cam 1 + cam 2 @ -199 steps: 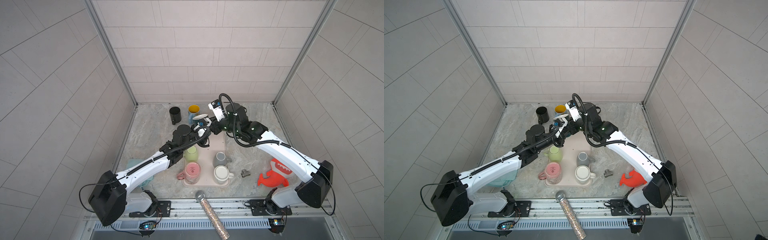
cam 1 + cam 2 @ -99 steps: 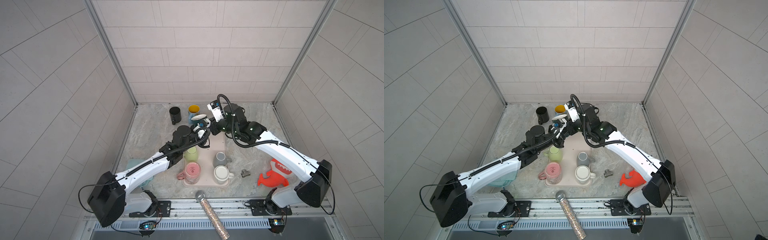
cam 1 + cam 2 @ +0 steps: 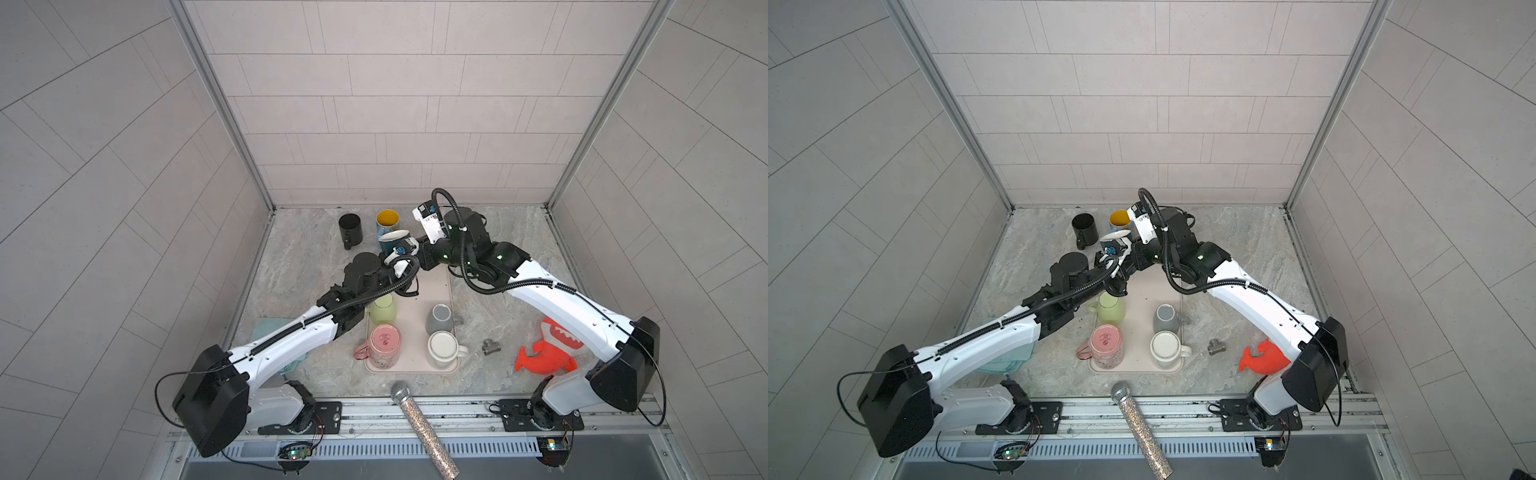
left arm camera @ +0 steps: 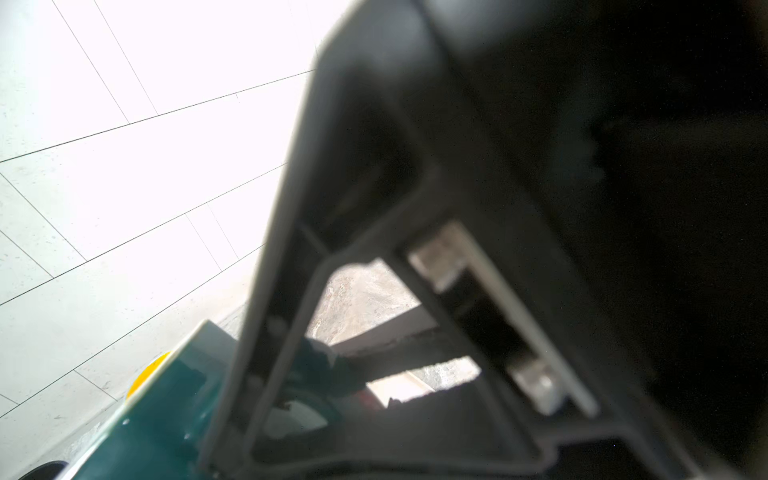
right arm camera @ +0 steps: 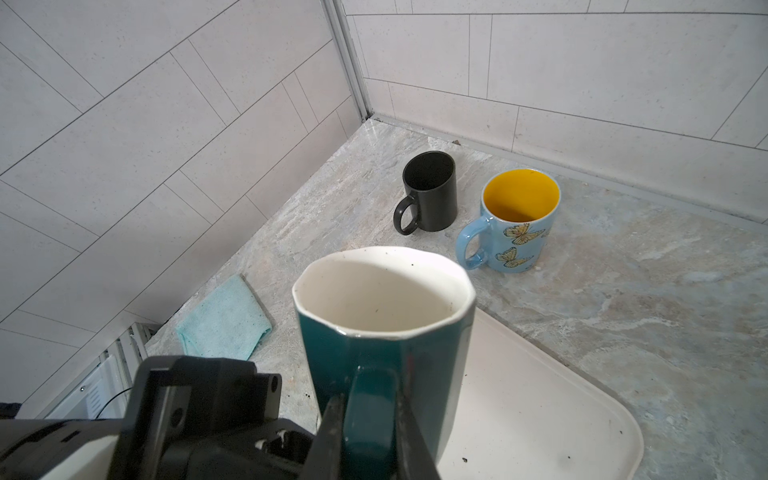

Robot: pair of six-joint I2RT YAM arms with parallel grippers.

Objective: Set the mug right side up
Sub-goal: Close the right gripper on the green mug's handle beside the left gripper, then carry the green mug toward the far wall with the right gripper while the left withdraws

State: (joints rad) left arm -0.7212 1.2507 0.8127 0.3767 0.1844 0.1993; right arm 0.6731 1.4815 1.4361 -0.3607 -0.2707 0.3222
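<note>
Reading both top views first, I see the mug (image 3: 392, 246) already mouth-up at the tray's (image 3: 434, 286) 11 o'clock corner, with the blue mug (image 3: 387, 219) just beyond it at 12. The flip looks done to me. What is left is setting the mug down and letting go, and I cannot tell whether its base rests on anything. The left gripper (image 3: 400, 266) meets it from 6 o'clock, the right gripper (image 3: 417, 252) from 3.

Left wrist view: a blurred dark finger (image 4: 270, 324) fills it, with the mug (image 4: 153, 415) behind. The left jaws are together, but I cannot tell whether they pinch the mug.

Right wrist view: the right jaws are clamped on the handle (image 5: 370, 399), one on each side, with no gap showing.

Against a second ago, the mug has shifted slightly toward 9 o'clock and was mouth-up then too. The right wrist has edged slightly toward 9 o'clock.
</note>
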